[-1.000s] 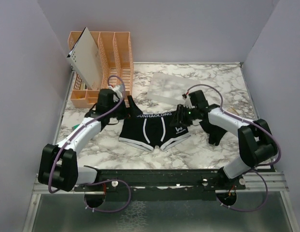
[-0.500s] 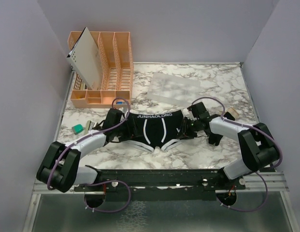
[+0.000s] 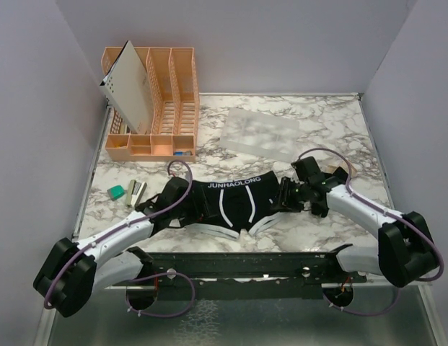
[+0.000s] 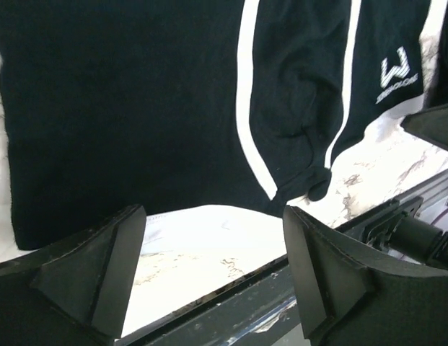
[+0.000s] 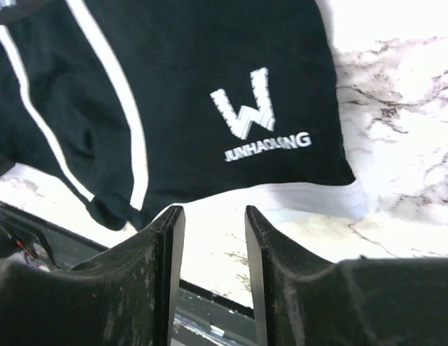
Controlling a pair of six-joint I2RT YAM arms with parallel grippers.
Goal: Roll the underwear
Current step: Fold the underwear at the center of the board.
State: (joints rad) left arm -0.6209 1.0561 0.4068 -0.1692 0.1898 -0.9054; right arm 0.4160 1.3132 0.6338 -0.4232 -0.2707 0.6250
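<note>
Marbled tabletop (image 3: 332, 130) is seen beneath the underwear (image 3: 234, 202), laid flat by the near edge, long axis left to right. It is flanked equally closely: the left claw (image 4: 211, 216) is spread wide and empty, the right claw (image 5: 213, 213) narrowly parted and empty, with the hems just beyond both.

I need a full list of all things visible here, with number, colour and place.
underwear: one, black with white stripes, flat at the table's near middle
dark cloth: one, black, mostly hidden, right of the underwear
rack: one, orange, far left corner
board: one, white, leaning in the rack
plastic sheet: one, cloudy clear, far middle
small block: one, green, left side
table: one, white-grey marble
left end effector: one, black, open, by the underwear's lower edge
right end effector: one, black, open, near the underwear's logo
</note>
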